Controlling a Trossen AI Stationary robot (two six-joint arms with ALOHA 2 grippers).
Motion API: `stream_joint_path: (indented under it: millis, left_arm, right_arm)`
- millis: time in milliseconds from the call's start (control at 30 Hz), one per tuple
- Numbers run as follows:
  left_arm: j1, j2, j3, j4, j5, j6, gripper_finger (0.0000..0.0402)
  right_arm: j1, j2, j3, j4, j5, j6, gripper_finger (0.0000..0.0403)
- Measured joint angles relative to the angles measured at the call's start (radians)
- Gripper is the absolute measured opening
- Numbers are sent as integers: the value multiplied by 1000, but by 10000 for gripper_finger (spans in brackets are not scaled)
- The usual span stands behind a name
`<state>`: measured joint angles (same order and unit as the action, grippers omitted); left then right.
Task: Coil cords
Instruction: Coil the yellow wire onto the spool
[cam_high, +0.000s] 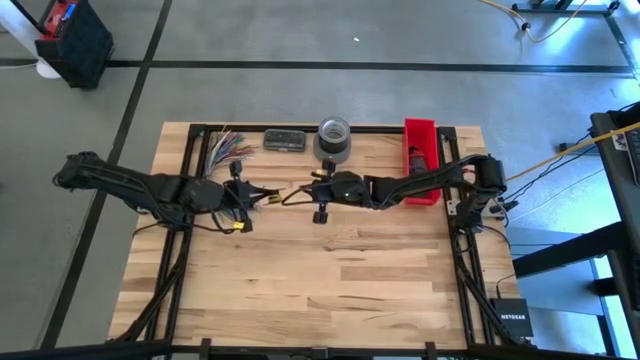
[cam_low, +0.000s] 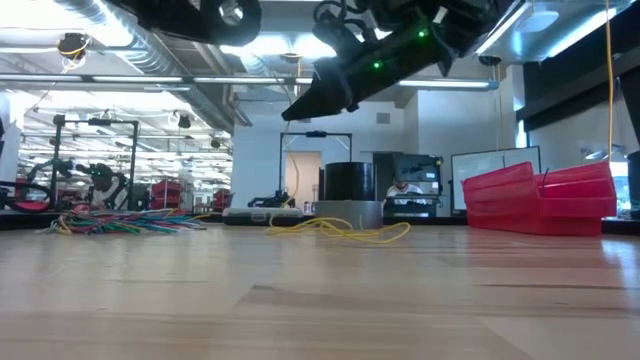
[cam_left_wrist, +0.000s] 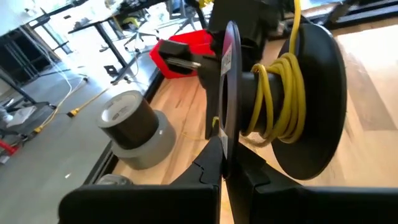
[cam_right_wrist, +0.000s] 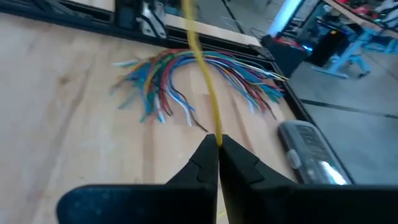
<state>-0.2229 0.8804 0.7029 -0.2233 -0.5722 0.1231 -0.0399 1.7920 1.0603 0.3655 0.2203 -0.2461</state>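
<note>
A yellow cord (cam_right_wrist: 200, 74) is pinched in the closed right gripper (cam_right_wrist: 217, 144) above mid-table. A black spool (cam_left_wrist: 292, 106), partly wound, is clamped by the closed left gripper (cam_left_wrist: 225, 163). Winding is under way; more turns are needed

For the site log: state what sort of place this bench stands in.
Probably an industrial lab or workshop: exposed ceiling ducts and strip lights, a concrete floor marked with dark lines, and more framed workstations behind the wooden table.
</note>
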Motion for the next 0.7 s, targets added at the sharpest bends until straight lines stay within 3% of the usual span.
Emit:
stream_joint_path:
  millis: [367, 700]
  left_arm:
    - [61, 104, -1, -25, -60, 67, 0]
    - [149, 202, -1, 51, -138, 62, 0]
  right_arm:
    - [21, -123, 0, -48, -56, 74, 9]
    - [62, -129, 0, 2, -99, 158, 9]
